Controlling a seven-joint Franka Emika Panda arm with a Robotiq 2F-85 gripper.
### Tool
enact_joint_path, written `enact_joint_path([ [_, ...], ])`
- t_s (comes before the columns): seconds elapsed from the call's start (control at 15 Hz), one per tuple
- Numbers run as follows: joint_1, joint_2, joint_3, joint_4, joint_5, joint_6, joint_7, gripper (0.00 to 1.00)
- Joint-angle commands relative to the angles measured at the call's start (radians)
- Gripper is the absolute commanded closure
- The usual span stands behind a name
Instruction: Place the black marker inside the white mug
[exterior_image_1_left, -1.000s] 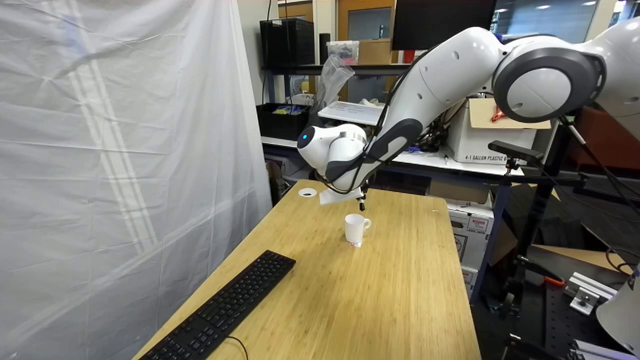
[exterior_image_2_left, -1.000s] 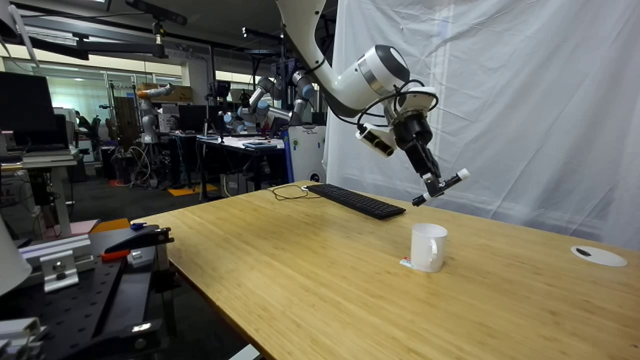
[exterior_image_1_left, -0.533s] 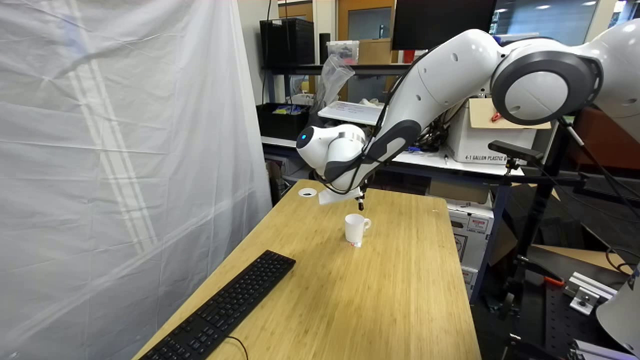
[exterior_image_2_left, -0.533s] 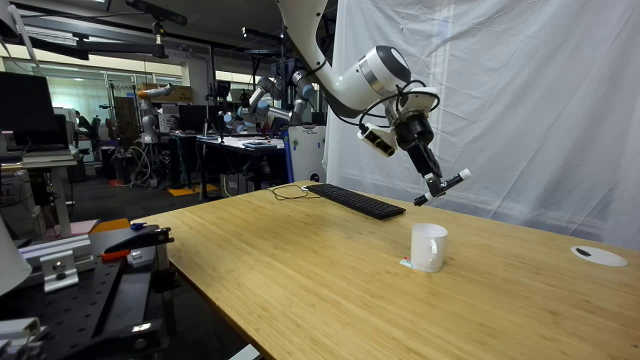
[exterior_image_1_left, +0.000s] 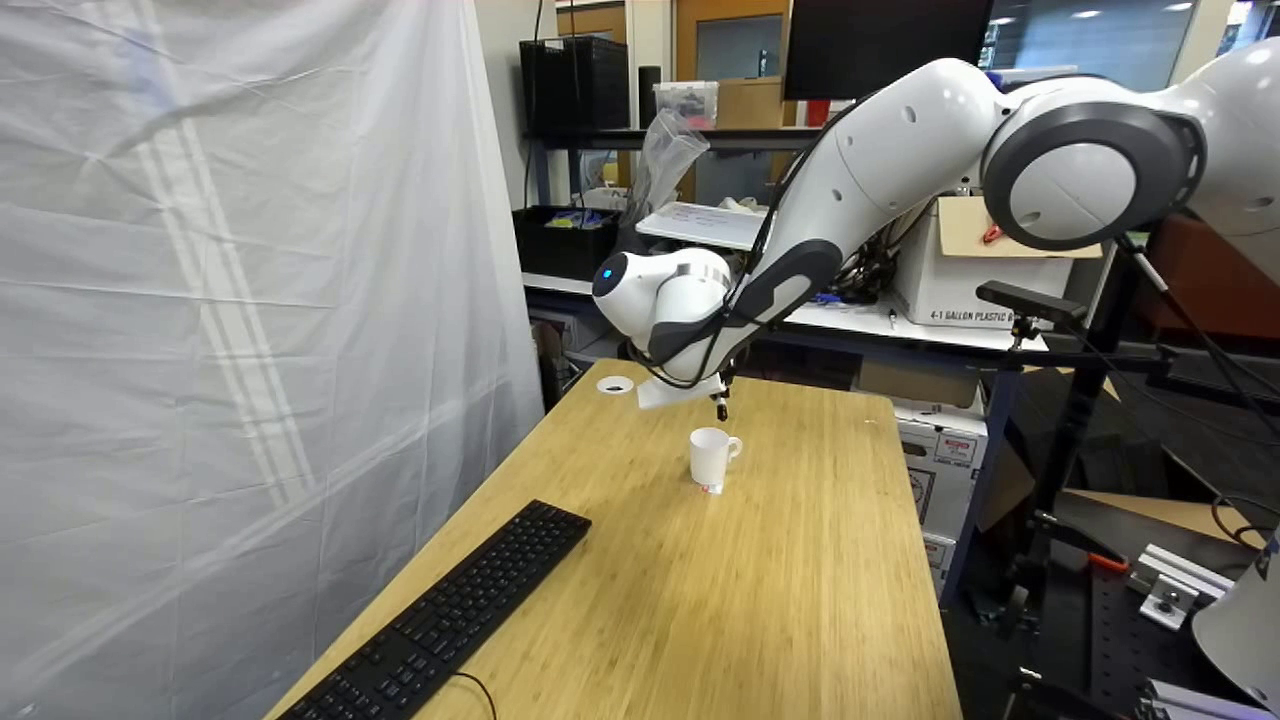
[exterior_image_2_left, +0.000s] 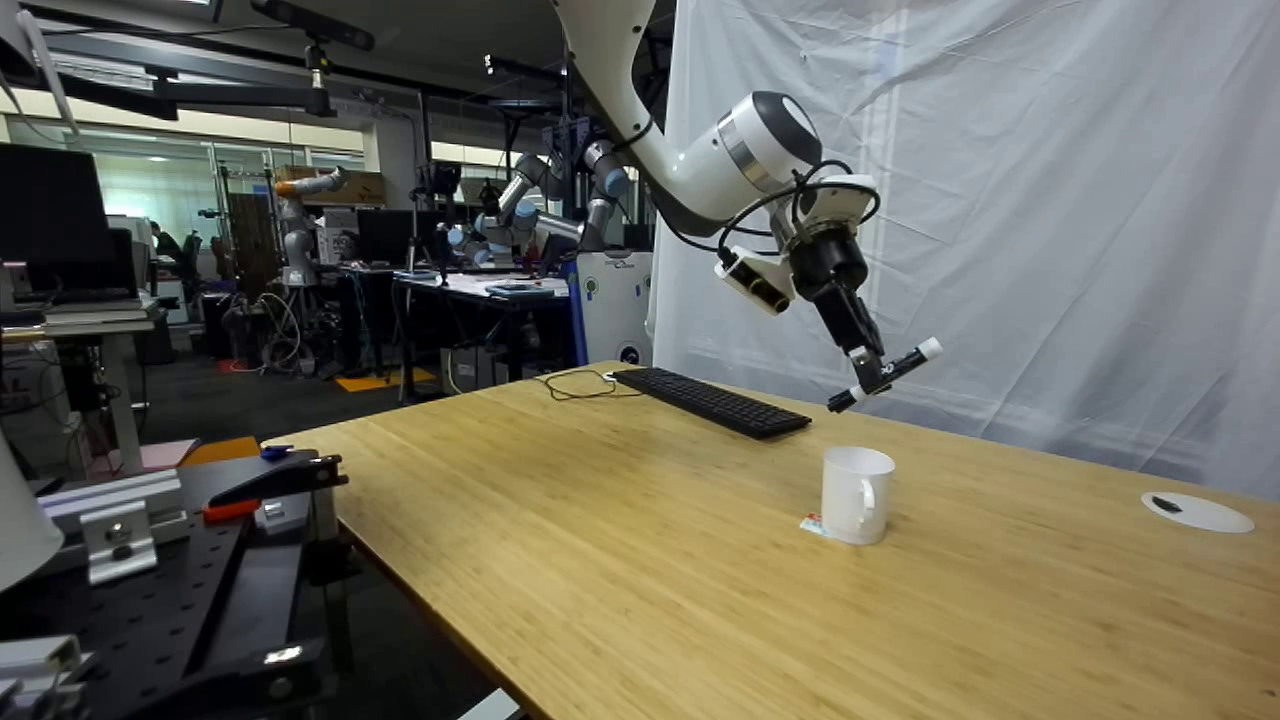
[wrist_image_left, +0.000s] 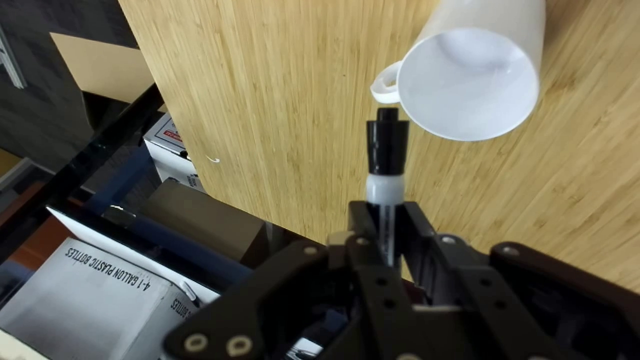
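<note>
The white mug (exterior_image_1_left: 709, 458) stands upright on the wooden table, and it also shows in an exterior view (exterior_image_2_left: 856, 497). My gripper (exterior_image_2_left: 872, 375) is shut on the black marker (exterior_image_2_left: 908, 362) near its middle and holds it in the air above the mug's height. The marker is tilted, its black tip end low and its white end high. In the wrist view the marker (wrist_image_left: 387, 147) points up between the fingertips (wrist_image_left: 386, 210). The mug's open mouth (wrist_image_left: 470, 85) lies beyond it to the right, its handle beside the tip. In an exterior view only the marker's tip (exterior_image_1_left: 722, 412) shows.
A black keyboard (exterior_image_1_left: 440, 610) lies along the curtain side, also in an exterior view (exterior_image_2_left: 715, 402). A flat white disc (exterior_image_2_left: 1197, 511) lies on the table (exterior_image_2_left: 600, 520). A small paper tag (exterior_image_2_left: 814, 523) is at the mug's base. A white curtain (exterior_image_2_left: 1000, 200) hangs behind.
Over the first half second my gripper and the marker shift very slightly in the exterior views. Since then nothing has visibly moved. The mug stays in place.
</note>
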Motion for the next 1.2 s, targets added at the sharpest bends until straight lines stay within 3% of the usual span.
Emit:
enact_joint_path([
  [0.0,-0.004,0.002,0.006,0.005,-0.003,-0.005,0.001,0.81],
  [0.8,-0.004,0.002,0.006,0.005,-0.003,-0.006,0.001,0.81],
  [0.87,-0.004,0.002,0.006,0.005,-0.003,-0.006,0.001,0.95],
  [1.13,0.009,0.048,0.000,0.064,-0.011,-0.055,-0.013,0.95],
])
